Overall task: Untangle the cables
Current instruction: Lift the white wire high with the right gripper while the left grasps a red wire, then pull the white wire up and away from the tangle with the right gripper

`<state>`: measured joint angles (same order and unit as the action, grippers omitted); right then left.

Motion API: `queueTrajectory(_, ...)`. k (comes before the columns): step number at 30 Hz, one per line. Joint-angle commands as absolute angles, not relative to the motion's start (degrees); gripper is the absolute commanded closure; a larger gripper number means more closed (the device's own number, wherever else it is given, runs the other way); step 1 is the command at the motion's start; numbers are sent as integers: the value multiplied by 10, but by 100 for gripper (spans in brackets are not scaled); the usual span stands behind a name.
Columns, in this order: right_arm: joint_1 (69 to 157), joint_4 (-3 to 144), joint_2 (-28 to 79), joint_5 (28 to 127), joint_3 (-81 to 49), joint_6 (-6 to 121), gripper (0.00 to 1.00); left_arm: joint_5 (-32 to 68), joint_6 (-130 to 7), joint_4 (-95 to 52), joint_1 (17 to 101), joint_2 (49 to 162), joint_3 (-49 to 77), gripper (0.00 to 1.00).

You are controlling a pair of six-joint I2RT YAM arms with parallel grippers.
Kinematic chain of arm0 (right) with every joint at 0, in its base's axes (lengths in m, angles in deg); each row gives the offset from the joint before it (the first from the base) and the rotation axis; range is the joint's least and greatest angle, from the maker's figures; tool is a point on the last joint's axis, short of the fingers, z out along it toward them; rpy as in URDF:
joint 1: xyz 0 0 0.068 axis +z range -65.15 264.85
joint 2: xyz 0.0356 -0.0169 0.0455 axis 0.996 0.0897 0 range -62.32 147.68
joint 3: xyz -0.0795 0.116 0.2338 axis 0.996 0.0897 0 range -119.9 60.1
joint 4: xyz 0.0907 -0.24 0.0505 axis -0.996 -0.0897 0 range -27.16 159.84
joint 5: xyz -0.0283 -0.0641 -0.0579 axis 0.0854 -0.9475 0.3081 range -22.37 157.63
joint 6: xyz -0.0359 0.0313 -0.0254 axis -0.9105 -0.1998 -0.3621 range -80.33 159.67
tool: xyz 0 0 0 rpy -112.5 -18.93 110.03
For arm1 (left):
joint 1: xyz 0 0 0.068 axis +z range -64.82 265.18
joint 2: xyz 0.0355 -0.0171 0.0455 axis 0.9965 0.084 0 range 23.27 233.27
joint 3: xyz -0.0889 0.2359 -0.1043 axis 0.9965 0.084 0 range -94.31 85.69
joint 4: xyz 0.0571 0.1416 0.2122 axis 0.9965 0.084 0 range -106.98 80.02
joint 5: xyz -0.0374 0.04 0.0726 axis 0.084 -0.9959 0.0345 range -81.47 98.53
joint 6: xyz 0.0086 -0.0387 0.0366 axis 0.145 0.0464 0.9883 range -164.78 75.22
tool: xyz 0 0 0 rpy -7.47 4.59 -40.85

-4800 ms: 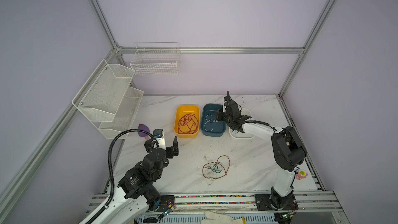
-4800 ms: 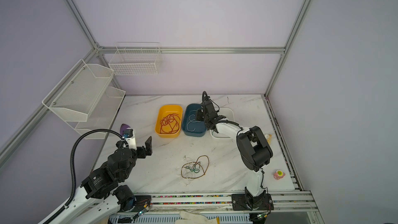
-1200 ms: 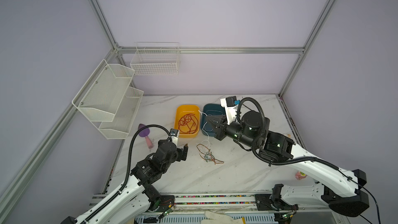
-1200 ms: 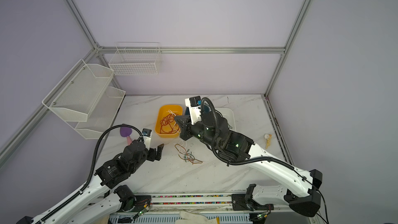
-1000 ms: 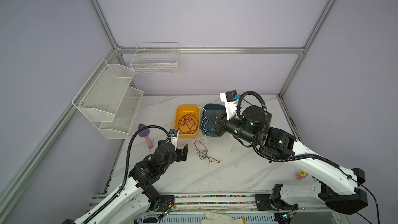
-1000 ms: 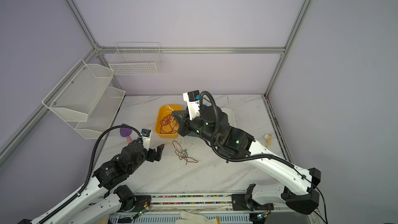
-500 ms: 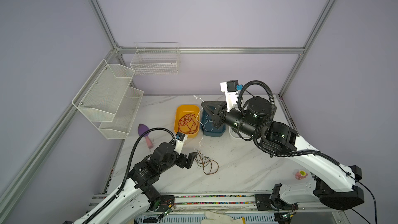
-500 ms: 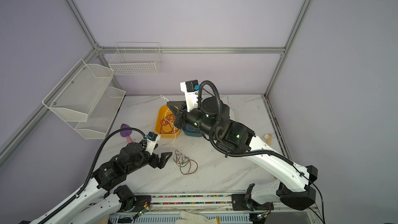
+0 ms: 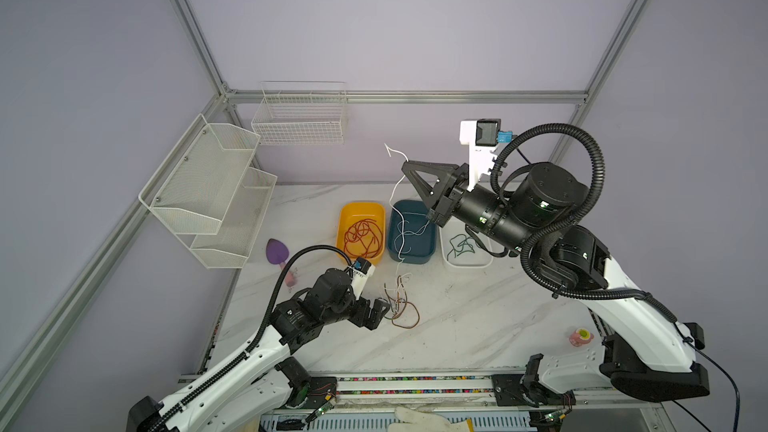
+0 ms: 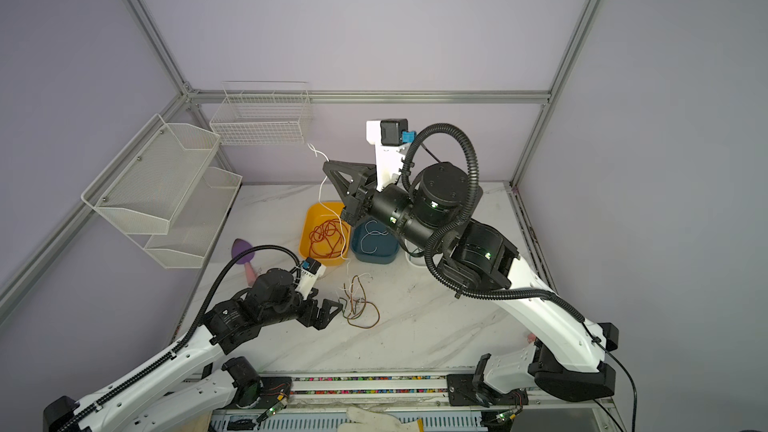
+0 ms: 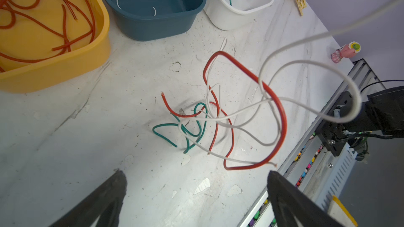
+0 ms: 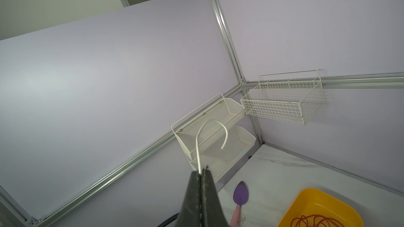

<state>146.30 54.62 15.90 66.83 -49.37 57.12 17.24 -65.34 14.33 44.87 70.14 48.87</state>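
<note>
A tangle of red, white and green cables lies on the marble table in front of the bins. My right gripper is raised high over the bins and shut on one white cable. That cable hangs from the jaws down to the tangle, and its short free end curls above the tips. My left gripper is low over the table just left of the tangle, open and holding nothing.
Three bins stand side by side behind the tangle: a yellow bin with red cables, a blue bin with white cable, and a white bin with green cable. A purple spatula lies at left, under wall shelves. A pink toy sits at right.
My right gripper has risen with the white cable, stretching it up out of the tangle. The left gripper has moved in low beside the tangle, still open.
</note>
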Motion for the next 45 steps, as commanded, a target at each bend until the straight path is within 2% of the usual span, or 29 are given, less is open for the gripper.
queueTrajectory(1, 1466, 538, 177, 674, -522, 564, 100, 215, -701, 109, 438, 695, 437, 0)
queueTrajectory(10, 1466, 508, 222, 685, -620, 569, 100, 255, -776, 18, 423, 666, 486, 0)
queueTrajectory(21, 1466, 486, 242, 685, -680, 572, 100, 228, -826, -79, 369, 696, 550, 0)
queueTrajectory(24, 1466, 486, 237, 682, -679, 573, 100, 214, -818, -81, 368, 706, 547, 12)
queueTrajectory(28, 1466, 486, 233, 681, -680, 574, 100, 194, -812, -77, 368, 726, 541, 35)
queueTrajectory(31, 1466, 484, 231, 679, -679, 573, 100, 188, -810, -77, 368, 733, 542, 45)
queueTrajectory(35, 1466, 483, 224, 675, -675, 571, 100, 179, -805, -69, 368, 736, 544, 62)
queueTrajectory(45, 1466, 485, 199, 625, -668, 554, 100, 185, -816, -63, 368, 725, 563, 71)
